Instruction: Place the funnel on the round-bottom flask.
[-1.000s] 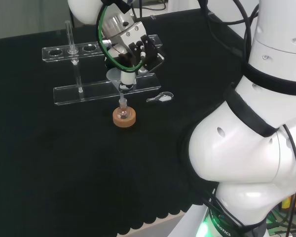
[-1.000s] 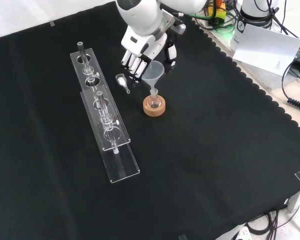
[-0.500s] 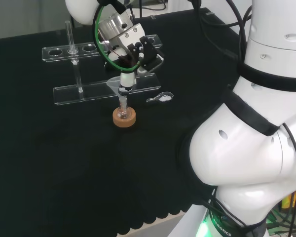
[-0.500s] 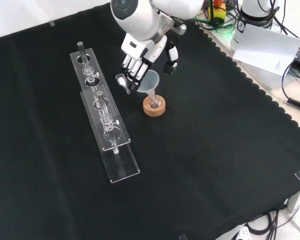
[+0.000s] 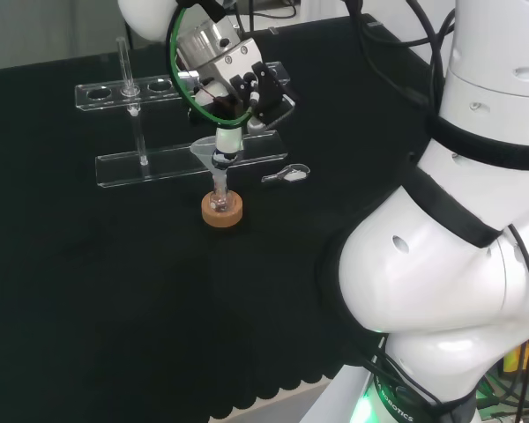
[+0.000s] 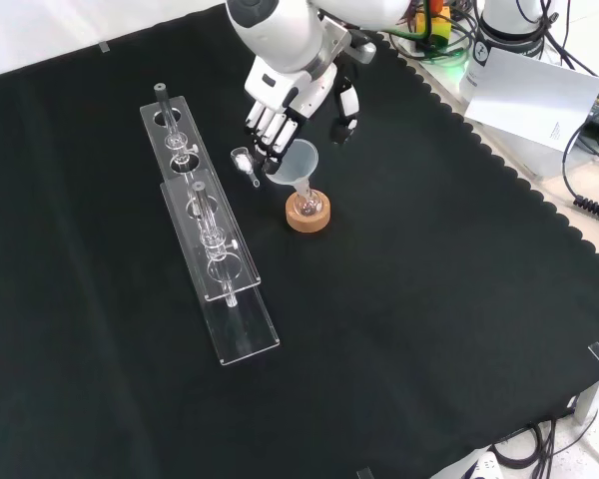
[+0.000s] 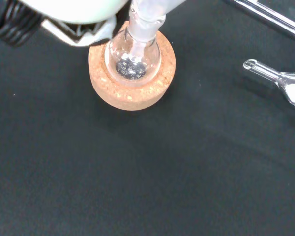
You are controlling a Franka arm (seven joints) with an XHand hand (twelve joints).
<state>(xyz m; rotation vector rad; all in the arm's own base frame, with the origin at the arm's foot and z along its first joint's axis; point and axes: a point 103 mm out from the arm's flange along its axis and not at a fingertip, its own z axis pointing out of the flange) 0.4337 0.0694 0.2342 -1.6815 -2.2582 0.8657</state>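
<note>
front view: the clear funnel [image 6: 298,160] sits with its stem in the neck of the small round-bottom flask [image 6: 306,205], which rests in a cork ring [image 6: 308,214]. the hand [image 6: 280,105], at the funnel's 11 o'clock, seems to have relaxed fingers just beside the funnel rim. a glass scoop [image 6: 245,164] and a clear two-tier rack lie at 9 o'clock on the black-cloth surface [image 6: 429,299].

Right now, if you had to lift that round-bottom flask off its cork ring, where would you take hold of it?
Probably the round-bottom flask by its narrow neck, from the side: the bulb sits sunk in the cork ring, and the funnel, seemingly seated in the neck, blocks the top.
</note>
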